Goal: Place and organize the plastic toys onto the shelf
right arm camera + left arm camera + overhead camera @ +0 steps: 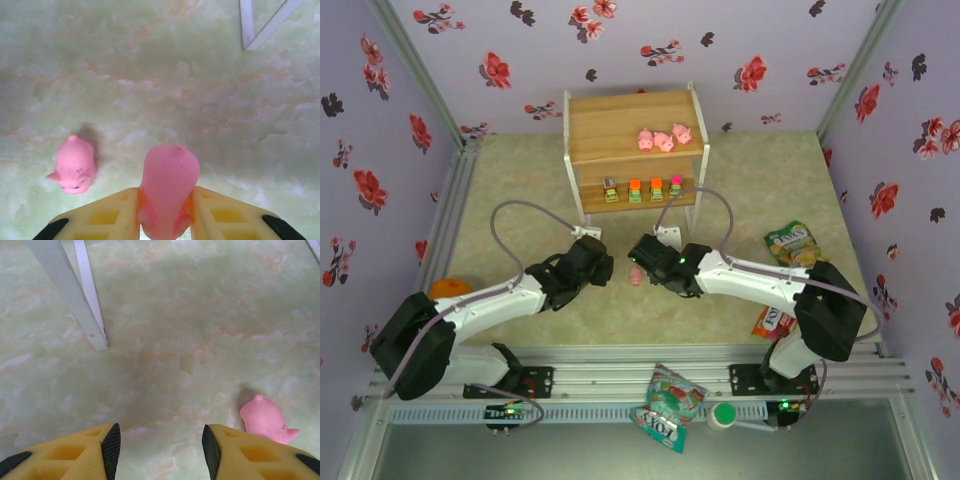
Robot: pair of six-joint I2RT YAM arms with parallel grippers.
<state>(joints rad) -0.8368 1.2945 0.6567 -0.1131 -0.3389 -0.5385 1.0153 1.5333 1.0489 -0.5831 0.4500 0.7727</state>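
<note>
Top view: three pigs (663,138) on the shelf's (620,120) upper board, four blocky toys (645,189) in a row on the lower; another pig (637,275) in front of the shelf.

Left wrist: left fingers (107,445) apart, empty, above the tabletop (175,330), a loose pig (265,419) just beside one.

Right wrist: right fingers (120,212) clamped on a pig (167,182), the loose pig (75,165) lying on the tabletop beside them.

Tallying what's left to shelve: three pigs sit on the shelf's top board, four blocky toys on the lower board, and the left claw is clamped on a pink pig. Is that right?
Wrong arm: it is the right claw that is clamped on the pink pig, as the right wrist view shows. The left claw is open and empty. The rest stands.
</note>
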